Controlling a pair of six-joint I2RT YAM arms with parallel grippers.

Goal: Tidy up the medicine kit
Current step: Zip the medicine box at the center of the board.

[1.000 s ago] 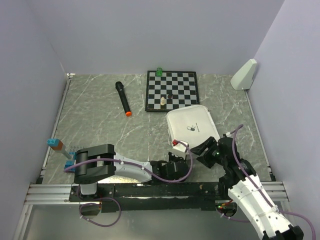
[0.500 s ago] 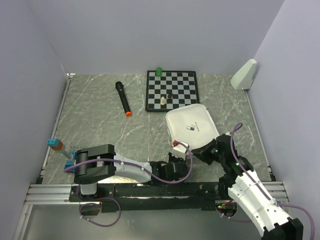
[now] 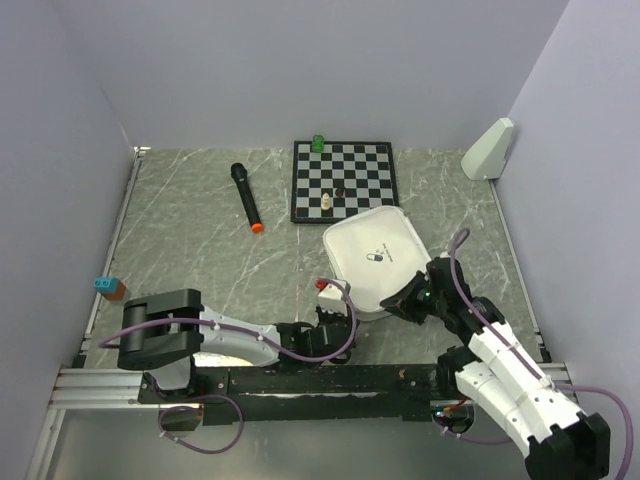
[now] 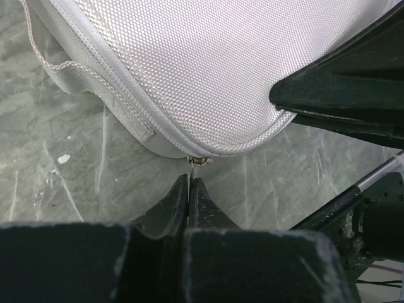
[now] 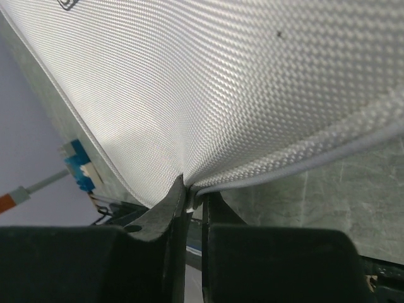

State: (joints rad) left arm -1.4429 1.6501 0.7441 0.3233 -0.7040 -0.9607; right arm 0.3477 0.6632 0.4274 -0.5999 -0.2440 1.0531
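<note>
The medicine kit, a pale grey-white zipped case with a small dark capsule logo, lies on the marble table in front of the chessboard. My left gripper sits at its near left corner. In the left wrist view the left gripper is shut on the small metal zipper pull at the edge of the kit. My right gripper is at the kit's near right edge. Seen from the right wrist, this gripper is shut on the rim of the kit.
A black-and-white chessboard with a few pieces lies behind the kit. A black microphone with an orange tip is to its left. A white wedge stands at the back right, and a blue and orange block at the left edge.
My right gripper has moved in and shut on the kit's rim. The kit has shifted a little left and toward me, and my left arm has drawn left with it.
</note>
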